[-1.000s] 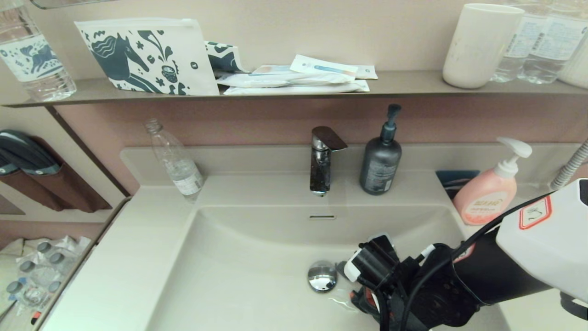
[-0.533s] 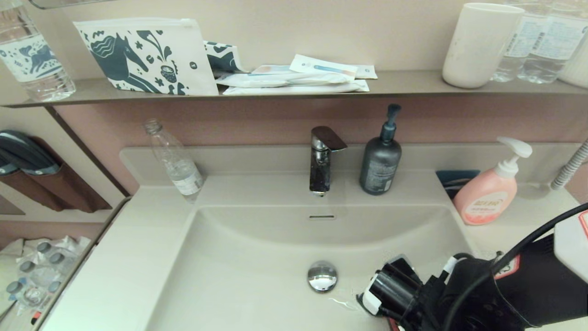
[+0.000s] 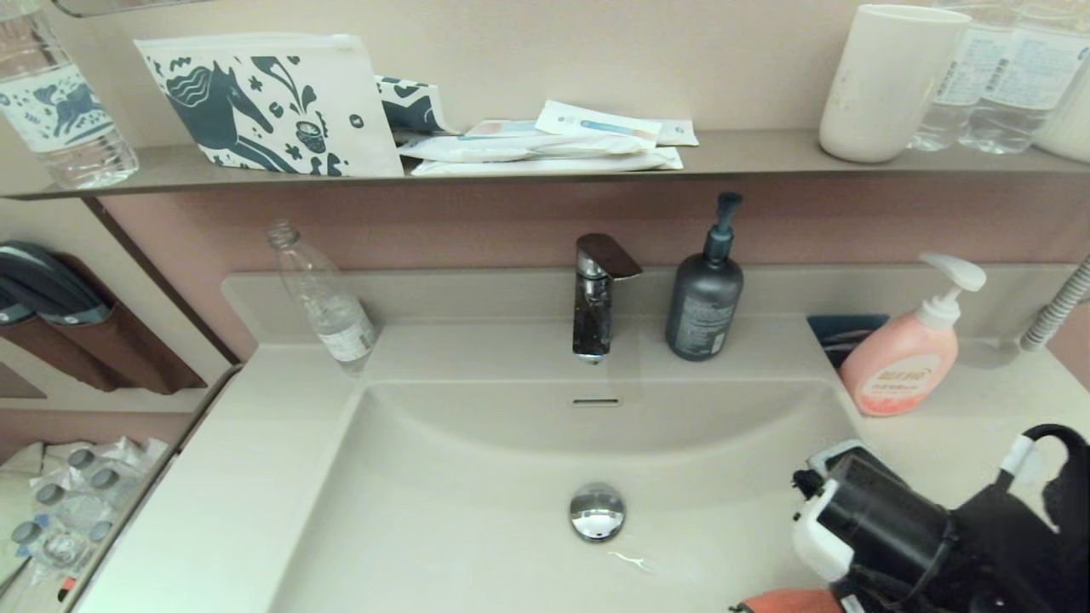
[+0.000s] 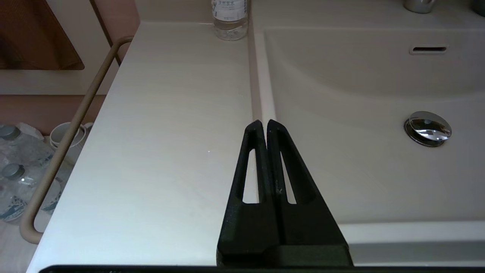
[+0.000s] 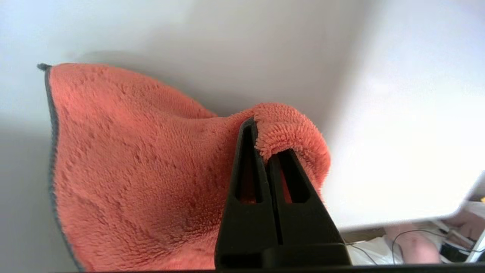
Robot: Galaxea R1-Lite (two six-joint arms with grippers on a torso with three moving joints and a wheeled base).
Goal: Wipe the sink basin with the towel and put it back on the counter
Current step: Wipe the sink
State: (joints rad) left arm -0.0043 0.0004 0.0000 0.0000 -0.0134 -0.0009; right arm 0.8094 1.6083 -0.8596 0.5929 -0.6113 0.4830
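Right gripper (image 5: 261, 144): pinching a fold of the towel (image 5: 132, 170), at the sink basin's (image 3: 477, 477) near right corner. Left gripper (image 4: 264, 127): pressed together, over the basin's left rim.

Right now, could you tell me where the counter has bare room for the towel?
The counter left of the sink basin, in front of the clear bottle, is bare. The right side, in front of the pink pump bottle and under the right arm, is bare too.
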